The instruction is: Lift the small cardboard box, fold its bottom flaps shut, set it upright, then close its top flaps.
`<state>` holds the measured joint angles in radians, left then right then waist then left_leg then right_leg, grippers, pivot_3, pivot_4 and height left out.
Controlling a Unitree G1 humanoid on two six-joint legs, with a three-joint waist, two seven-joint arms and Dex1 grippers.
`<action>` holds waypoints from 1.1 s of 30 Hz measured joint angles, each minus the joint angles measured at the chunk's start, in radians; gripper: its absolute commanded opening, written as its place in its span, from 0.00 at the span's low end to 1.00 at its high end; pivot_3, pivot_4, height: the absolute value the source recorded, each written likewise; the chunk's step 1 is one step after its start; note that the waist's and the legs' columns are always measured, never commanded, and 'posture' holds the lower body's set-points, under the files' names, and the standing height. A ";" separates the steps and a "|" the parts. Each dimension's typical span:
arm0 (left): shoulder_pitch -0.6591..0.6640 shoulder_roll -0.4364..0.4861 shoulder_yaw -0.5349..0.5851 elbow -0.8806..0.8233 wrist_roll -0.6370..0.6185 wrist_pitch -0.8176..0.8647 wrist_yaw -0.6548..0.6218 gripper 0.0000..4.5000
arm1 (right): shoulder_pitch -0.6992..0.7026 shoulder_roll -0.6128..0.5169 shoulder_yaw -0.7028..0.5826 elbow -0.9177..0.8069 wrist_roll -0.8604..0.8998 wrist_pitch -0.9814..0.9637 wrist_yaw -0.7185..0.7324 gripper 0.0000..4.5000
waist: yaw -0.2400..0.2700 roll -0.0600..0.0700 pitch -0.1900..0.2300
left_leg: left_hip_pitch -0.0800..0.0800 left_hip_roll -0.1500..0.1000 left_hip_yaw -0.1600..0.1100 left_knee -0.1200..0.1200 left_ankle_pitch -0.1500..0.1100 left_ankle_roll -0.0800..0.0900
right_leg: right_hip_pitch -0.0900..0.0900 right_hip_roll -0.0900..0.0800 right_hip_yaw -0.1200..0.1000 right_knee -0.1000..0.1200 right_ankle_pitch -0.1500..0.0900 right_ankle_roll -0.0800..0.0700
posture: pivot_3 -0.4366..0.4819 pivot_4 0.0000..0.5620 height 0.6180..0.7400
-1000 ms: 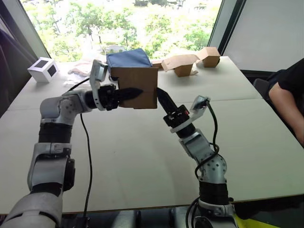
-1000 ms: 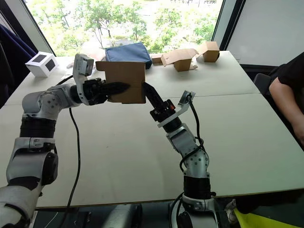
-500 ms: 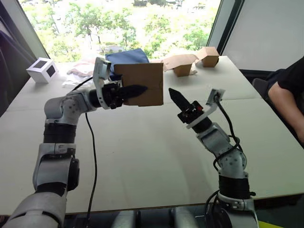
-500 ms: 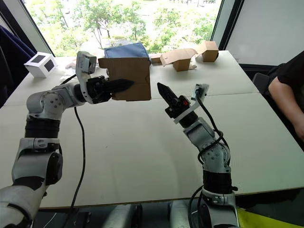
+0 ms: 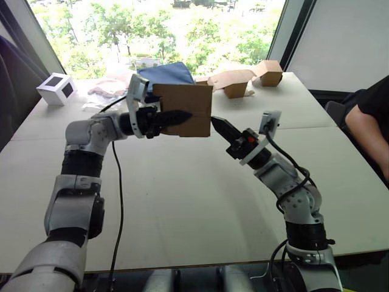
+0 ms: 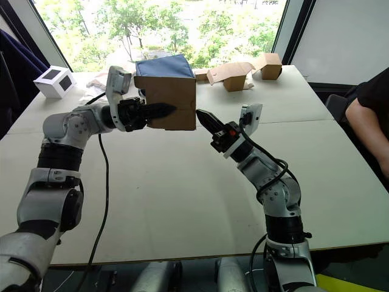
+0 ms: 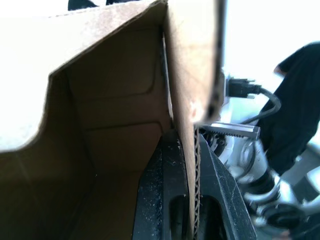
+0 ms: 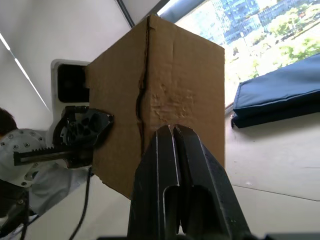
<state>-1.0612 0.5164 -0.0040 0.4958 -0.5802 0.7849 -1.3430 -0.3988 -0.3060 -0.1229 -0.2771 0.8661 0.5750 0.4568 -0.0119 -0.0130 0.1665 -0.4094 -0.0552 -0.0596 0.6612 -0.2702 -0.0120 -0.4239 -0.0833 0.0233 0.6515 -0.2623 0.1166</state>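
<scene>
The small cardboard box (image 5: 189,104) hangs on its side above the table, plain brown. My left gripper (image 5: 180,115) is shut on its near wall (image 7: 192,75), one finger inside the open end and one outside. The end facing my right arm shows a flap folded flat, meeting the side wall at a dark seam. My right gripper (image 5: 218,125) is shut with nothing in it; its tip points at that flapped end near the lower right edge. Whether it touches the cardboard I cannot tell. In the right wrist view the closed fingertips (image 8: 172,131) lie over the flap face.
A blue bag (image 5: 167,72) lies behind the box, with a white cube with dark panels (image 5: 56,89) at the far left. Lighter tan boxes (image 5: 243,79) sit at the back right. A person's arm (image 5: 368,121) shows at the table's right edge. The table (image 5: 182,201) is white.
The box has shifted a little right with my left gripper. My right gripper left the box's flapped end, moved a little out to the right, then came back to it.
</scene>
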 measured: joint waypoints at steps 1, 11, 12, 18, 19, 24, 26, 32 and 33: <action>-0.007 0.021 -0.028 -0.011 0.033 -0.021 0.000 0.00 | 0.038 -0.044 -0.017 -0.031 0.000 0.011 0.004 0.01 | -0.001 0.000 0.000 | 0.000 0.000 0.000 0.000 0.000 0.000 | 0.000 0.000 0.000 0.000 0.000 0.000 | 0.48 0.27 1.00; -0.158 0.152 -0.477 -0.125 0.397 -0.140 -0.221 0.00 | 0.342 -0.465 -0.061 -0.348 -0.109 0.116 0.108 0.01 | -0.002 -0.001 0.001 | 0.000 0.001 0.001 0.000 -0.001 0.002 | 0.002 0.002 0.000 -0.001 -0.001 0.001 | 0.48 0.27 1.00; -0.182 0.160 -0.520 -0.147 0.404 -0.127 -0.240 0.00 | 0.367 -0.507 -0.046 -0.375 -0.139 0.116 0.120 0.01 | -0.002 -0.001 0.001 | 0.000 0.001 0.001 0.001 -0.001 0.002 | 0.002 0.002 0.000 -0.001 -0.001 0.001 | 0.48 0.27 1.00; -0.216 0.189 -0.747 -0.264 0.464 -0.101 -0.268 0.00 | 0.456 -0.590 0.033 -0.465 -0.284 0.108 0.137 0.01 | -0.001 -0.002 0.001 | 0.000 0.001 0.000 0.003 -0.001 0.003 | 0.005 0.002 0.000 -0.002 -0.001 0.001 | 0.48 0.27 1.00; -0.215 0.176 -0.764 -0.266 0.478 -0.091 -0.267 0.00 | 0.457 -0.577 0.038 -0.467 -0.295 0.103 0.132 0.01 | -0.001 -0.002 0.001 | 0.000 0.001 0.000 0.003 -0.001 0.003 | 0.005 0.002 0.000 -0.002 -0.001 0.001 | 0.48 0.27 1.00; -0.179 0.121 -0.802 -0.288 0.538 -0.015 -0.256 0.00 | 0.464 -0.528 0.082 -0.458 -0.372 0.069 0.109 0.01 | 0.000 -0.003 0.002 | 0.000 0.001 0.000 0.003 -0.002 0.003 | 0.005 0.001 0.000 -0.002 -0.001 0.002 | 0.48 0.27 1.00; -0.164 0.121 -0.809 -0.345 0.537 0.025 -0.260 0.00 | 0.464 -0.508 0.103 -0.441 -0.395 0.061 0.105 0.01 | 0.000 -0.003 0.002 | 0.000 0.001 0.000 0.003 -0.002 0.003 | 0.005 0.001 0.000 -0.002 -0.001 0.002 | 0.48 0.27 1.00; -0.162 0.145 -0.817 -0.451 0.505 0.106 -0.267 0.24 | 0.418 -0.469 0.153 -0.401 -0.440 0.058 0.103 0.00 | 0.000 -0.003 0.002 | 0.000 0.001 -0.001 0.004 -0.002 0.003 | 0.005 0.001 0.000 -0.001 -0.001 0.002 | 0.48 0.27 1.00; -0.162 0.144 -0.817 -0.458 0.502 0.113 -0.267 0.32 | 0.413 -0.465 0.157 -0.395 -0.444 0.058 0.106 0.00 | 0.000 -0.003 0.002 | 0.000 0.001 -0.001 0.004 -0.002 0.003 | 0.005 0.001 0.000 -0.001 -0.001 0.002 | 0.48 0.27 1.00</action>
<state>-1.2236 0.6607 -0.8208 0.0379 -0.0777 0.8974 -1.6103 0.0143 -0.7711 0.0343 -0.6722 0.4224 0.6329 0.5628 -0.0115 -0.0161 0.1688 -0.4091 -0.0539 -0.0603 0.6651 -0.2720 -0.0087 -0.4187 -0.0818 0.0232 0.6502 -0.2636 0.1184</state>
